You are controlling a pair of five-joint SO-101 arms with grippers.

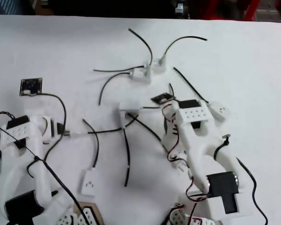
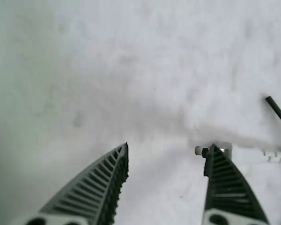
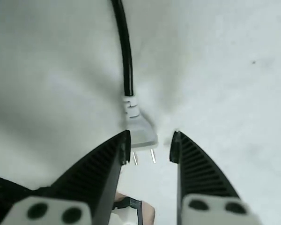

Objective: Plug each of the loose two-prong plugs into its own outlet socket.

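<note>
I am holding my right claw (image 3: 150, 138) part open around a white two-prong plug (image 3: 140, 131), one finger on each side. One fingertip (image 3: 124, 143) is touching or nearly touching the plug's edge, I cannot tell which, and a gap is showing on the other side, so I am not gripping it. Its prongs are pointing back toward my wrist. Its black cable (image 3: 124, 51) is running away across the white table (image 3: 234, 70) and is cut off at the edge. From above, my right wrist housing (image 1: 193, 114) is covering that spot.

My left claw (image 2: 167, 149) is spreading wide with nothing between its fingers. A second plug (image 2: 222, 149) is peeking from behind one fingertip, mostly visible. From above, that second plug (image 1: 71, 134) is lying just beside the claw, and a loose socket (image 1: 89, 182) is lying apart from it, between my two arms.
</note>
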